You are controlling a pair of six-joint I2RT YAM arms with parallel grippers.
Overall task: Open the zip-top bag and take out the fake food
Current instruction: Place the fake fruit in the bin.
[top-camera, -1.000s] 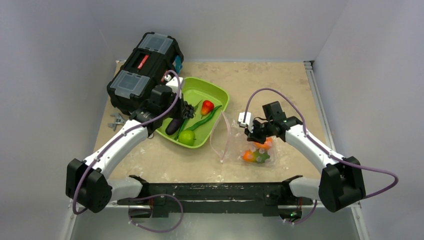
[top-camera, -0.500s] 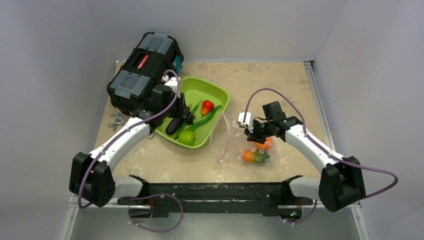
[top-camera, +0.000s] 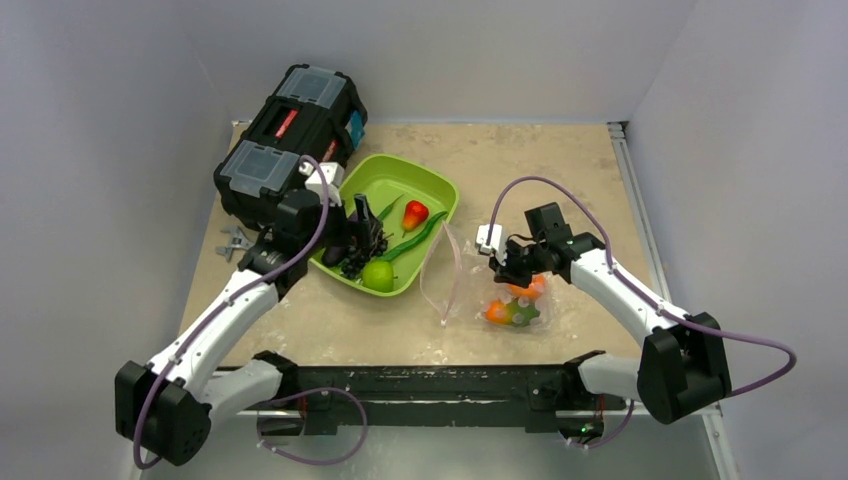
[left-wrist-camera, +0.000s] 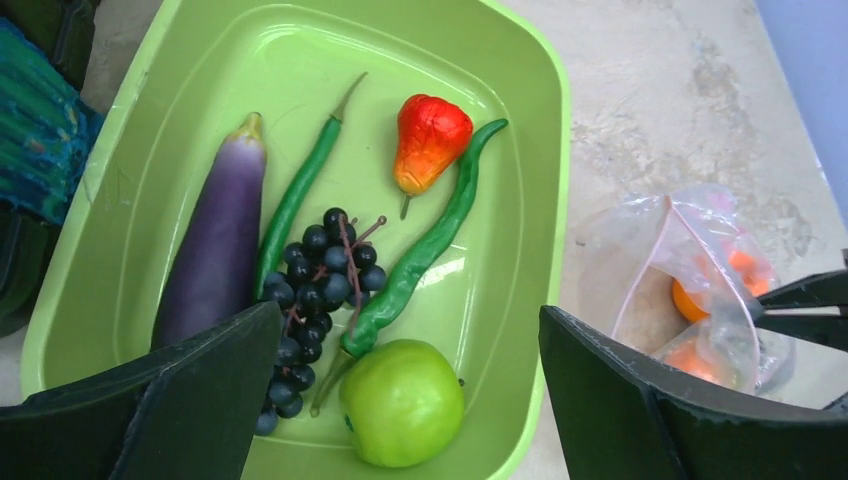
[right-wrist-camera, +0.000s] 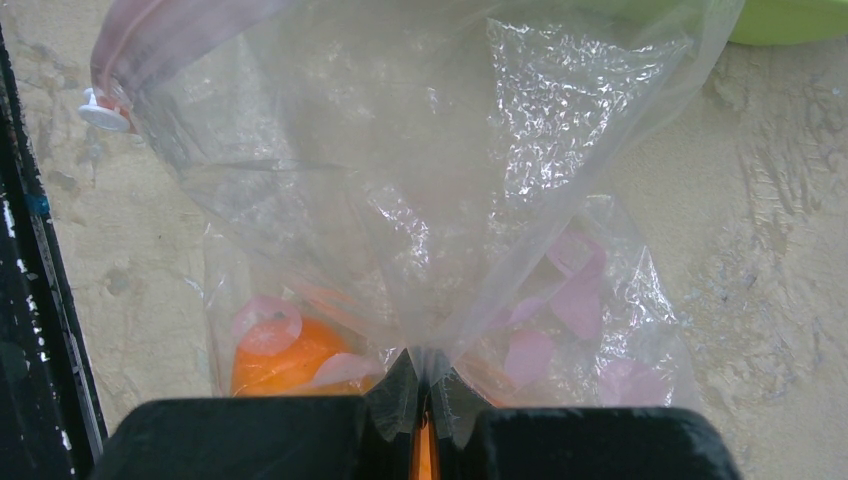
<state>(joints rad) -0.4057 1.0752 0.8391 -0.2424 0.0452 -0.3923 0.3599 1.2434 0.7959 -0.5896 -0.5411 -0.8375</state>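
Right wrist view: the right fingers (right-wrist-camera: 340, 440) are clamped on a fold of the zip-top bag (right-wrist-camera: 420, 200), with orange fake food (right-wrist-camera: 285, 365) lying inside just beside them. That thin film could slide from the pinch and let the mouth sag shut. Meanwhile the left fingers (left-wrist-camera: 170, 400) stand wide apart, empty, over the green tray (left-wrist-camera: 260, 70) holding eggplant (left-wrist-camera: 215, 240), grapes (left-wrist-camera: 320, 265) and pepper (left-wrist-camera: 430, 140). Its right rim stands between them and the bag on the bench (top-camera: 560, 170), so a low reach could clip it; a black toolbox (top-camera: 290, 130) sits far left.

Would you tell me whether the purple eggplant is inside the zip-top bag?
No, the purple eggplant lies in the lime-green tray, apart from the zip-top bag.
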